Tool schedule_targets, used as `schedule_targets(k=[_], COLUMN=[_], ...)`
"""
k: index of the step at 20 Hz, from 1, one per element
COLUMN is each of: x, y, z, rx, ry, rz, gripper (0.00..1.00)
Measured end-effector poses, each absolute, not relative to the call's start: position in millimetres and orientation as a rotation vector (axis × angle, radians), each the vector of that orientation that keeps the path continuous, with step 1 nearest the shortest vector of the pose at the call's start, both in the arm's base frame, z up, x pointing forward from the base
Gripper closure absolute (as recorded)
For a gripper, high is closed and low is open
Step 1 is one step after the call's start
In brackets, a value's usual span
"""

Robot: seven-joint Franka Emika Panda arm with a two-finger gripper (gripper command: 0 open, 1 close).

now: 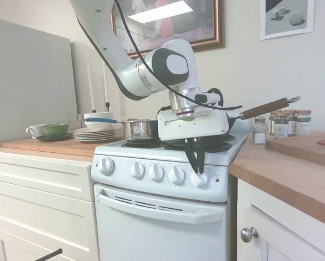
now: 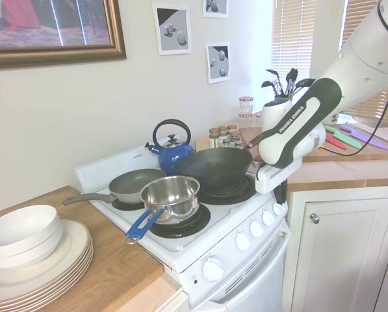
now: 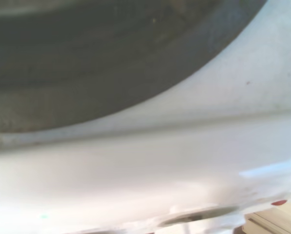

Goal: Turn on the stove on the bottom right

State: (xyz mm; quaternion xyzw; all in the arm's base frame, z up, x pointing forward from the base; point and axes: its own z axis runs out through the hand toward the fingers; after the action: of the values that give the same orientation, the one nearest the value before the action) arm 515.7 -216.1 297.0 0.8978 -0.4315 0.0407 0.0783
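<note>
At the far left of the first exterior view stood cream cabinet drawers under a wooden counter, with a green bowl, a stack of plates and two white candles against the wall. A framed painting hung at the upper middle of the frame. Moving right, the stove filled the lower centre, narrow and white, with five round knobs along its front panel and a small red light at the panel's right end. On its burners sat a steel saucepan and a dark pan whose wooden handle pointed toward the upper right. Further right, spice jars stood on another wooden counter above a white cabinet door.

The gripper hung down in front of the stove, just right of centre, its black fingers nearly together and just above the rightmost knob. From the second exterior view the same gripper sat at the right end of the knob row, with a blue kettle behind. The wrist view was a blur of white stove surface and a dark burner.
</note>
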Motion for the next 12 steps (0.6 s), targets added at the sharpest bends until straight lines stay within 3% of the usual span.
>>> schedule_targets(k=[12], x=[513], y=[-196], z=[291], rx=[2.695], ry=[-1.305], rz=[0.101], gripper=[1.0])
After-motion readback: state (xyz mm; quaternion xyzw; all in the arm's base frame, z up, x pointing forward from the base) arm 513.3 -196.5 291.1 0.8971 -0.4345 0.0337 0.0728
